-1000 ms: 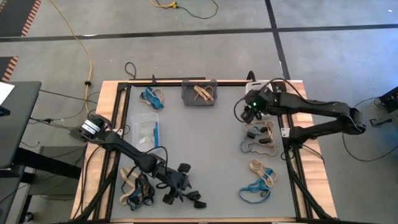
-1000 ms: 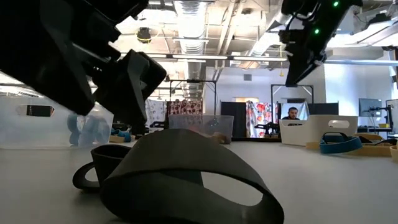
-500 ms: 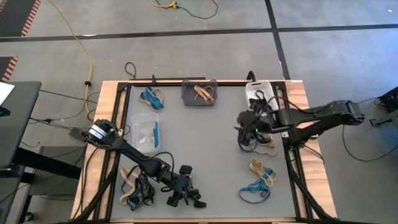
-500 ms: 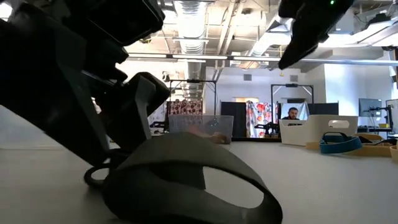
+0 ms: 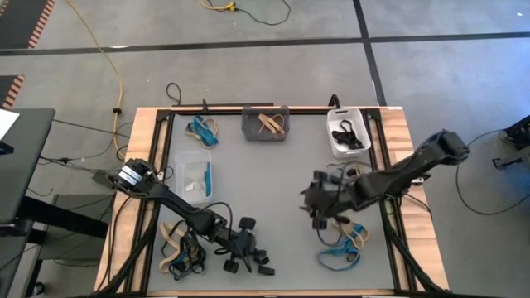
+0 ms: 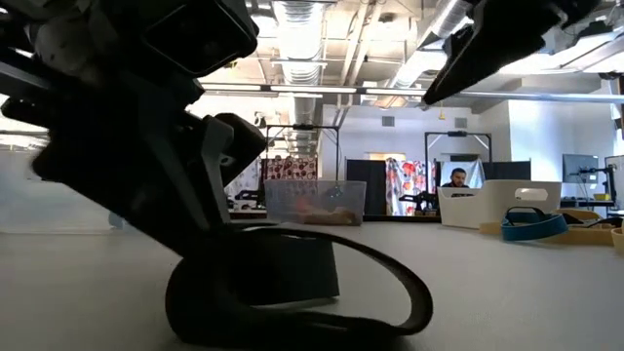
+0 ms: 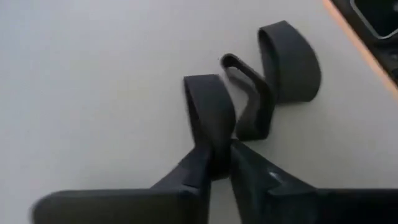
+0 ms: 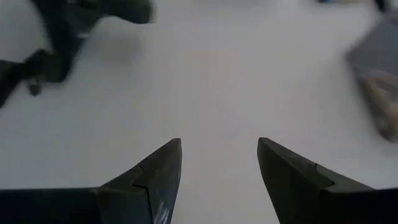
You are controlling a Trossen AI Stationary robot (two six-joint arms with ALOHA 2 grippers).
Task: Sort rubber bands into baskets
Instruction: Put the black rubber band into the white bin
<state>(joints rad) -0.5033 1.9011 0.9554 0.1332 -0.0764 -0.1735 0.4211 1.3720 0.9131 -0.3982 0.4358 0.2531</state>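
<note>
Black rubber bands (image 5: 252, 263) lie near the table's front edge. My left gripper (image 5: 240, 252) is down among them, shut on one black band (image 7: 208, 115); two more black bands (image 7: 273, 74) lie just beyond it. My right gripper (image 5: 319, 203) hovers open over bare table right of centre, with nothing between its fingers (image 8: 161, 168). At the far edge stand a dark grey basket (image 5: 265, 122) holding tan bands and a white basket (image 5: 346, 132) holding black bands. A clear basket (image 5: 195, 174) at the left holds a blue band. My left gripper pinches the black band's loop at the end nearest the fingers (image 7: 216, 163), between its two fingertips. The fingers slant down onto it from the table's left. The loop stands on edge on the table (image 6: 292, 288), squeezed narrow at the fingers and wider beyond them.
Loose heaps of tan, blue and black bands lie at the near left (image 5: 180, 248), far left (image 5: 203, 130), right (image 5: 348, 178) and near right (image 5: 339, 248). The table's middle is bare grey mat. Cables run along the frame edges.
My left gripper has come down a little toward the near edge and shut on the black band, whose wide loop is now squeezed narrower. My right gripper, open throughout, has swung from beside the white basket toward the near edge and the table's middle.
</note>
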